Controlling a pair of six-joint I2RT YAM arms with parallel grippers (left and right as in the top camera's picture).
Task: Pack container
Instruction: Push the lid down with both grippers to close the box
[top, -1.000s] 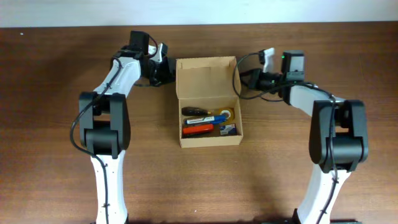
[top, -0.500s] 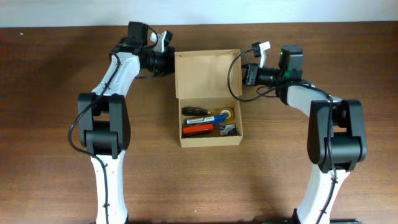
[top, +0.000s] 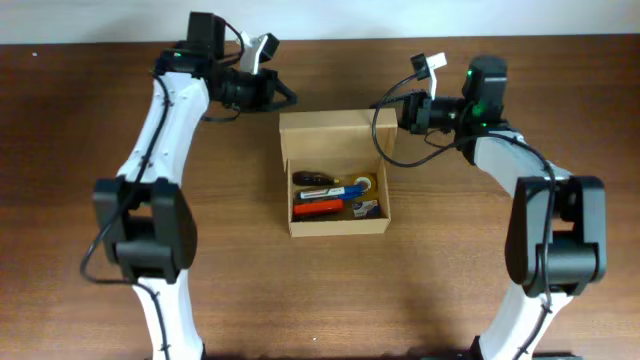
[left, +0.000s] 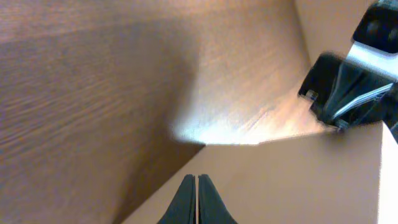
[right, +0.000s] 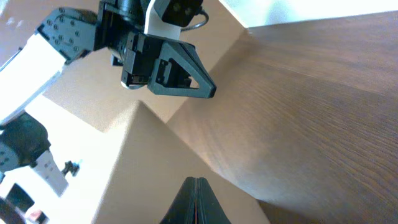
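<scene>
A dark brown wood-grain surface (top: 450, 290) fills almost the whole overhead frame, with a pale off-white strip of wall (top: 80, 20) running along the top edge. Close to the centre of that frame lies a tight cluster of small goods. A plump dark bottle-shaped item sits at its upper left, a blue-and-white marker (top: 335, 192) lies crosswise just beneath it, a small yellowish roll of tape (top: 369, 183) is at the upper right, an orange-red marker (top: 318, 209) runs along the bottom, and a small blue-and-white item (top: 366, 208), too small to identify, is at the lower right.
</scene>
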